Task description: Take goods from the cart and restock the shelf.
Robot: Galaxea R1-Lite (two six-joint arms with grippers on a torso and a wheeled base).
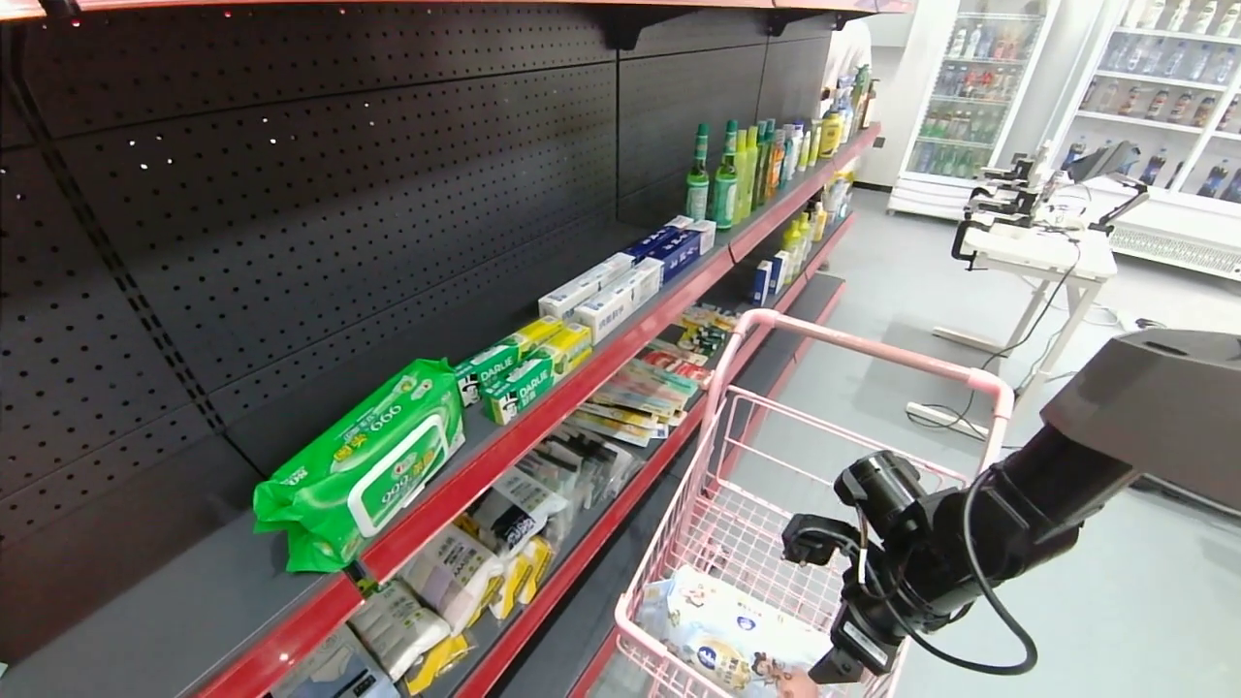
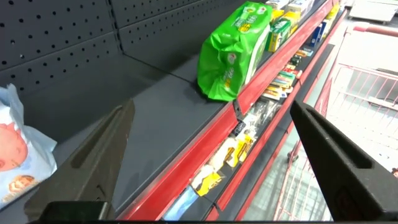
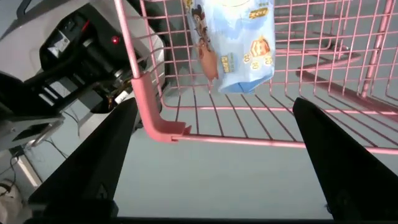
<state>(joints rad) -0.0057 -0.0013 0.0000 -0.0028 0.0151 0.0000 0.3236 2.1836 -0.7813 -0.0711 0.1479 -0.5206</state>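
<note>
Pale-blue and white, a soft pack (image 1: 722, 630) of goods lies in the near end of the pink wire cart (image 1: 853, 344), which stands just beside the shelf (image 1: 582, 378). The right gripper (image 3: 214, 102) hangs at the cart's near rim with its fingers spread wide and nothing between them, the pack beyond them inside the basket. The left gripper (image 2: 211, 104) hovers over a bare stretch of the upper shelf board, its fingers likewise wide apart and empty. A similar blue-and-white pack (image 2: 18, 155) rests on that board near it. Farther along sit a green wipes pack (image 1: 364, 460), toothpaste boxes (image 1: 524, 373), then bottles (image 1: 727, 174).
</note>
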